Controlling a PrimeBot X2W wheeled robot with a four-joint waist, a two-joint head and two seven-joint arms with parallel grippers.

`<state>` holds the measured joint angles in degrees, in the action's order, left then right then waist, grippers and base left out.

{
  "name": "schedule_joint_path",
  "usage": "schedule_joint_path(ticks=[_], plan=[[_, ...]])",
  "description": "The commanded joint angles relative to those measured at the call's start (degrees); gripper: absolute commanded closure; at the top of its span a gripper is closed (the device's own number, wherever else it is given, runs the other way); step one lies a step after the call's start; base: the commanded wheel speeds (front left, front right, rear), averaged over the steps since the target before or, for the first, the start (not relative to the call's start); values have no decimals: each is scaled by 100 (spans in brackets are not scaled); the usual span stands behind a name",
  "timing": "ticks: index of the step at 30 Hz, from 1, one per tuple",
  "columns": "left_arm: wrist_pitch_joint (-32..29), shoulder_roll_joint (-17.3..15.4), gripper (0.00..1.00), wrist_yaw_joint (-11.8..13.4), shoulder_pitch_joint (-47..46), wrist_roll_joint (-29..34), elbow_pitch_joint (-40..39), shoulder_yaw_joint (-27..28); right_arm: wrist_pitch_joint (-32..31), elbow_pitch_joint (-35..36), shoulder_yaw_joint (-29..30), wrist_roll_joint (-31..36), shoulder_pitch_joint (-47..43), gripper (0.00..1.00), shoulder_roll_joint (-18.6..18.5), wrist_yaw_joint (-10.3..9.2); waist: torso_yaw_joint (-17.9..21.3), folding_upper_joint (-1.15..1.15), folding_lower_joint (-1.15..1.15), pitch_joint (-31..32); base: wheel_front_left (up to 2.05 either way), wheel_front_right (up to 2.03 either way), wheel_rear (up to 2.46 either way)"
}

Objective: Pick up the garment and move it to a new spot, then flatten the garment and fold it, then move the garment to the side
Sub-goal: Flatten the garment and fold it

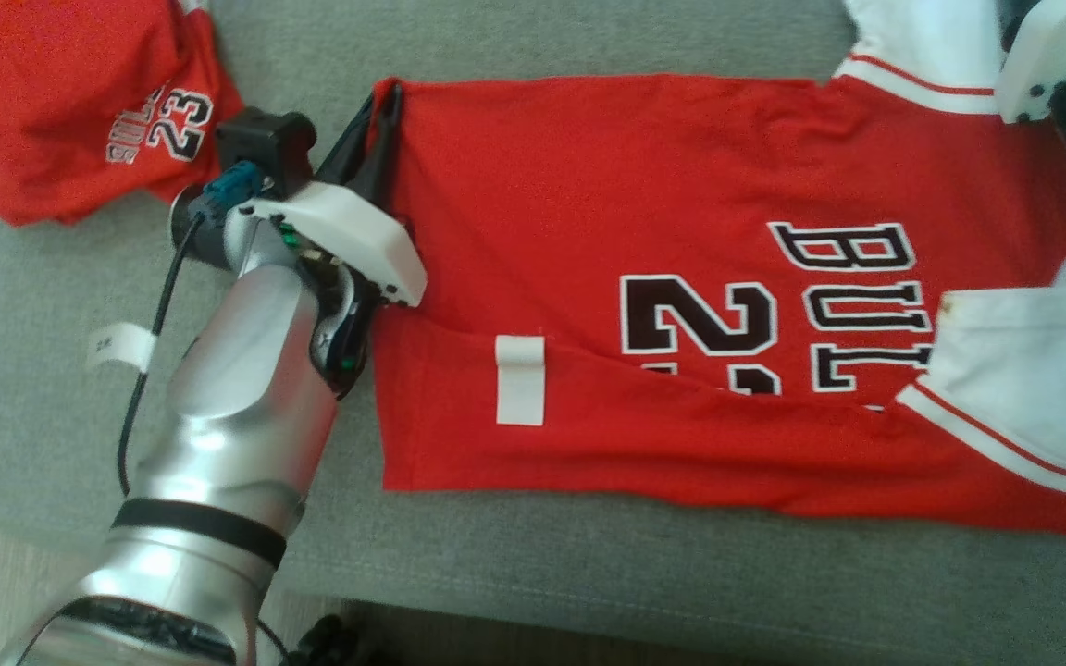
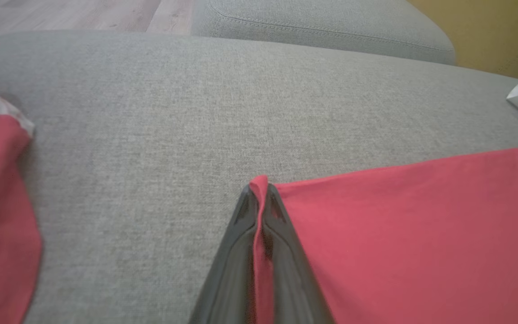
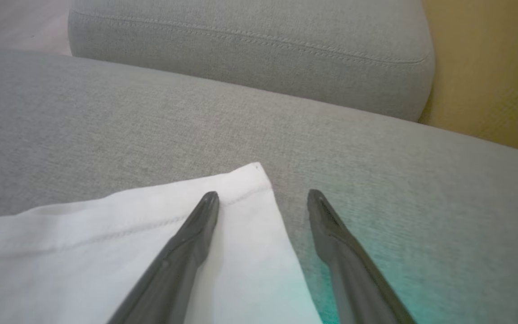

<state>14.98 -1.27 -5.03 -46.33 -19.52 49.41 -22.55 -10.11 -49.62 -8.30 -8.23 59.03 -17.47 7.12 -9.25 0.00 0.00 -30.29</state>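
Garment (image 1: 681, 277): red jersey with white sleeves, spread nearly flat across the grey sofa cushion (image 1: 588, 573), hem toward the robot's left, collar end toward its right. The near long edge lies lapped over the lower part of the number, so the step in hand reads as folding, flattening largely done. Left gripper (image 2: 261, 198): fingers pressed together with the far hem corner pinched between them, red cloth showing at the tips; contact is at the garment's far-left corner only. Right gripper (image 3: 263, 193): fingers spread apart, holding nothing, one finger over the white sleeve (image 3: 151, 225) near its corner, the other over bare cushion. Next move likely calls for the right fingers to clamp on that sleeve corner, then both arms to pull the far edge away from the near one. Second red jersey (image 1: 52, 102) lies well apart at far left.
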Motion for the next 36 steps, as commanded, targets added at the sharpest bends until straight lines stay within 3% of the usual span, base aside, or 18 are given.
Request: schedule_joint_path(ticks=[1,7,8,10,19,28,36], plan=[[1,-163,100,71,-32,-123,-56,-34,-61,30,-63,99,203,0,-33,36,-158,0,0,-157,0,0,0],[1,-162,100,242,-182,-527,-157,-458,-173,-470,-182,315,511,0,-100,36,-262,0,0,-273,0,0,0],[1,-162,100,267,-202,-567,-166,-512,-203,-547,-203,330,542,16,-103,36,-266,0,0,-281,0,0,0],[1,-162,100,312,-241,-627,-173,-597,-215,-665,-201,323,604,100,-108,36,-262,0,0,-290,0,0,0],[2,-161,100,435,-341,-648,-149,-564,164,-955,-69,366,827,100,-106,36,-153,0,0,-263,0,0,0],[2,-161,100,652,-525,-208,-830,-69,1347,-915,366,544,1159,100,-110,36,-95,0,0,-153,0,0,0],[2,-186,100,573,-502,191,-937,372,2150,-1143,779,752,1278,100,22,36,87,0,0,148,0,0,0]])
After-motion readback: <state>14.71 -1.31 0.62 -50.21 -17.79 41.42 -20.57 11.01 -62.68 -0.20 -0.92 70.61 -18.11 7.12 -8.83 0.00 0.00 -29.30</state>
